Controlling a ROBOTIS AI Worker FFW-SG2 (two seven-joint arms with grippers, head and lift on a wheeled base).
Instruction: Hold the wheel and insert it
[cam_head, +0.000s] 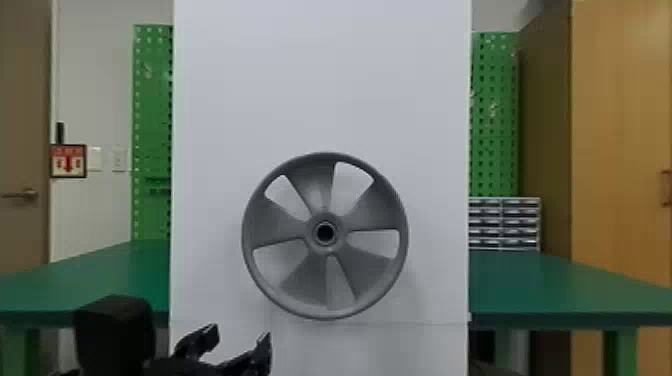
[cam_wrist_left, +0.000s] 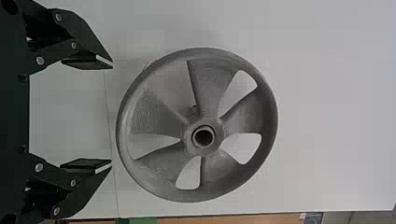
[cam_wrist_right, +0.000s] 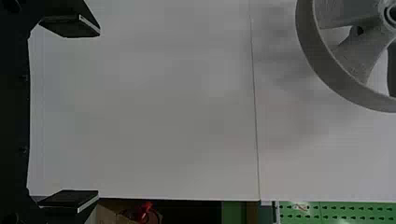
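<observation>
White panel (cam_head: 320, 90) stands before the green desk (cam_head: 550, 280). Drawer unit (cam_head: 505, 222) at right; its contents I cannot tell. Sign with a red arrow (cam_head: 68, 161) on the wall at left. Wheel (cam_head: 277, 222) upright at the panel's face. My left jaws (cam_head: 241, 331) stand apart, empty, below and left of the wheel. My right jaws (cam_wrist_right: 99, 115): wide apart, nothing held.
</observation>
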